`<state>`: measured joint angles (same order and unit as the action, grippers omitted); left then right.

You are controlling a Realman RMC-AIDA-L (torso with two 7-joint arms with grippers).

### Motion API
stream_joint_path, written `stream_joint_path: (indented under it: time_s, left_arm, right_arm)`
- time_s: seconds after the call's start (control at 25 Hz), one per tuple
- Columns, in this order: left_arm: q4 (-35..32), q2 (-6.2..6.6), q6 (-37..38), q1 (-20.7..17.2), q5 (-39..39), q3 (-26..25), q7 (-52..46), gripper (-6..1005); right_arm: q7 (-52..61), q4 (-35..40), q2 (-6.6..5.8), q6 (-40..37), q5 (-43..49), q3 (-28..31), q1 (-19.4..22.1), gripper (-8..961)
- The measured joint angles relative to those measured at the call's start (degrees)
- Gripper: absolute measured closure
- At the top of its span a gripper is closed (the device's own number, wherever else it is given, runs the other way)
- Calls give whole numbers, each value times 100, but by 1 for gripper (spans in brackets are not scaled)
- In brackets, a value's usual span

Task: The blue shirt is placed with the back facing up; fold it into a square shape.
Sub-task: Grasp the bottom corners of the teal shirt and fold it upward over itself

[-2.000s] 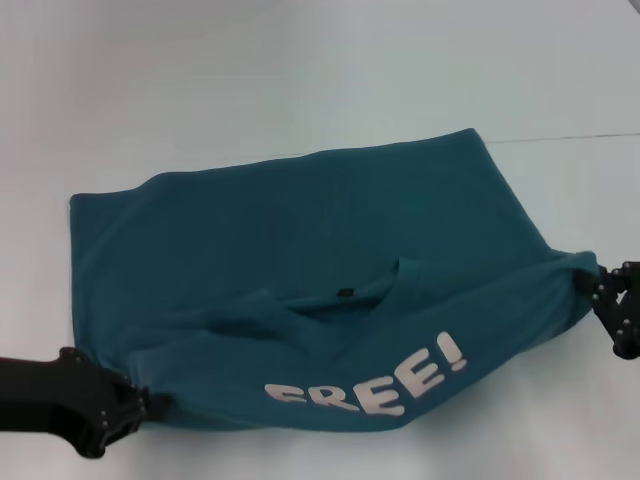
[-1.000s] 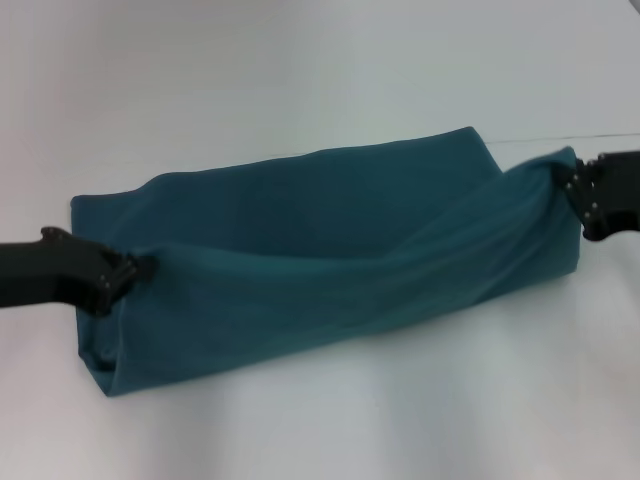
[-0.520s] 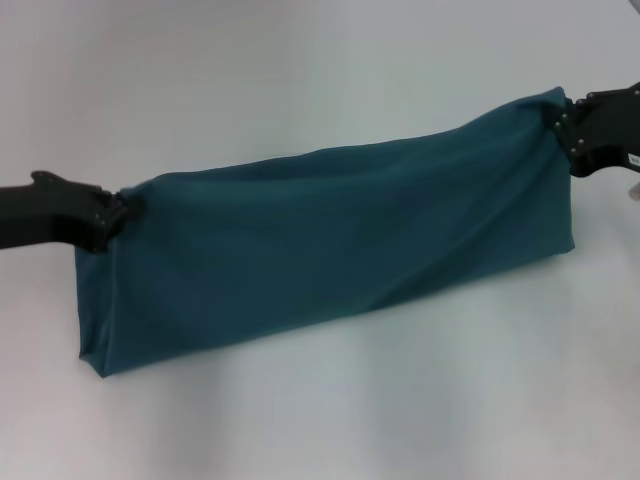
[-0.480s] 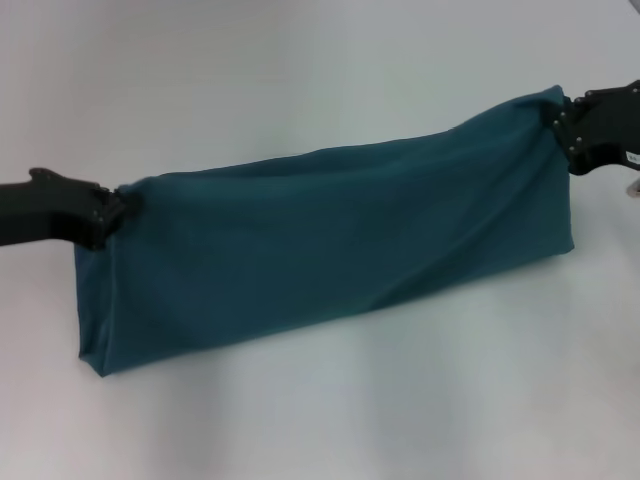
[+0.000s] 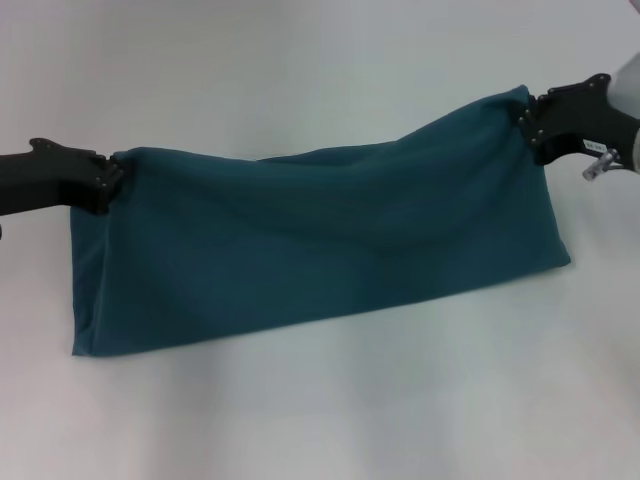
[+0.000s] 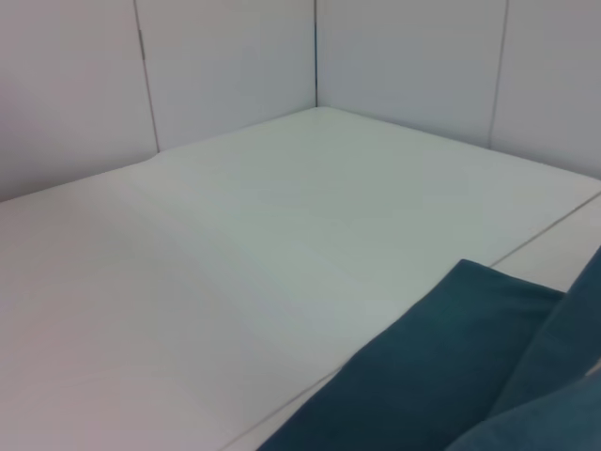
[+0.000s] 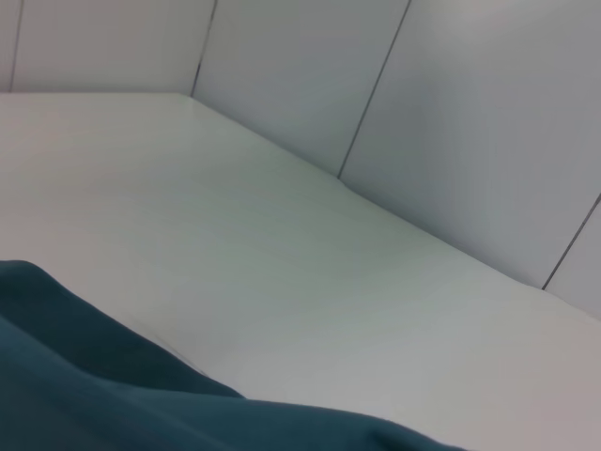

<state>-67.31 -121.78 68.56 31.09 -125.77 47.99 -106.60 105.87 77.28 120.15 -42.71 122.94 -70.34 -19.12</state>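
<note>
Fabric is pinched in both my grippers: my left gripper (image 5: 112, 178) clamps one far corner of the blue shirt (image 5: 310, 250) and my right gripper (image 5: 530, 125) clamps the other, the right held farther back. Between them the shirt hangs as a long folded band, its near edge lying on the white table (image 5: 330, 410). Half a second ago the left corner sat nearer to me and the right one farther right; the fold has since been carried farther away and the cloth lies flatter.

Shirt (image 5: 320, 250) between end effectors — left (image 5: 112, 178), right (image 5: 530, 125)
</note>
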Motion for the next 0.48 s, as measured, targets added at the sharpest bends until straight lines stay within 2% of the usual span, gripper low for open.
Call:
stream_joint_path:
  time_s: [0.24, 0.48]
  left_arm:
    - [490, 61, -351, 165, 1, -1, 200, 997]
    - [659, 29, -719, 187, 1, 28, 328, 997]
  right_arm:
    - [3, -432, -8, 184, 231, 81, -419, 917]
    - [2, -936, -13, 544, 357, 147, -709, 918]
